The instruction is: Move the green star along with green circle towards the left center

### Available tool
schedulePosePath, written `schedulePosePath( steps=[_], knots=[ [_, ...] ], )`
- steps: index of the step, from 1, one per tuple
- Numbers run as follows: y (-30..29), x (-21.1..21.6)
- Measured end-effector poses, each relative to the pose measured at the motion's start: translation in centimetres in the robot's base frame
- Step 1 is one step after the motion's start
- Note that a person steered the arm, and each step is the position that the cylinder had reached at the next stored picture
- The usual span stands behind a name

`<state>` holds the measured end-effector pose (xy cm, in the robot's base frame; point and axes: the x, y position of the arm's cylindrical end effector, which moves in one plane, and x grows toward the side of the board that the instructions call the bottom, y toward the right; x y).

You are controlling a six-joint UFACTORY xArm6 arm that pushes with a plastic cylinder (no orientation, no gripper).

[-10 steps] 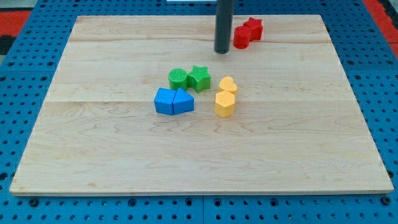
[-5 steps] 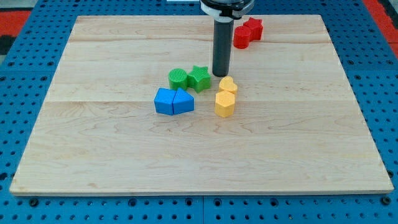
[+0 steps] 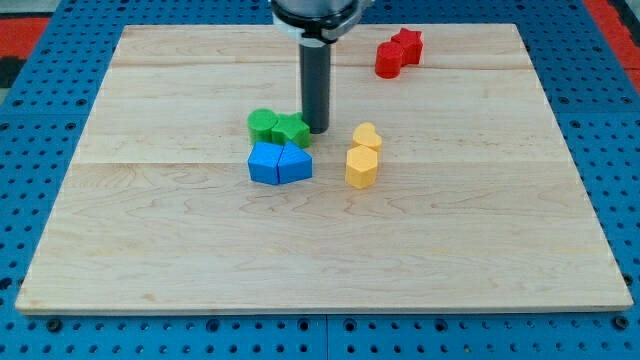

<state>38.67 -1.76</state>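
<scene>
The wooden tabletop fills most of the view, a pale board of planks resting on a blue pegboard whose holes show around every edge.

The dark rod comes down from the view's top, under a black and white collar. There is no pincer on this arm, so there is nothing to call spread or pressed together. My tip stands on the board just at the view's right of the green star, touching it or very nearly so.

A little to the view's left of the board's middle sit the blue blocks: a blue block with angled sides and a blue triangle, pressed side by side. Directly above them in the view lie the task's pieces. The green star touches the green circle, which lies on the star's left in the view. Both greens sit just above the blue pair, close enough that their lower edges seem to meet the blue tops.

To the view's right of my tip stand a yellow heart and, just below it, a yellow hexagon, apart from the greens.

Near the view's top right, a red star and a second red block of unclear shape touch each other.
</scene>
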Motion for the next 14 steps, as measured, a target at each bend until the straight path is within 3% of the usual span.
schedulePosePath(
  steps=[3,6,9,12,14],
  knots=[
    [-5.7,0.0],
    [-5.3,0.8],
    [-12.6,0.9],
    [-18.3,5.3],
    [-18.4,8.5]
  ],
)
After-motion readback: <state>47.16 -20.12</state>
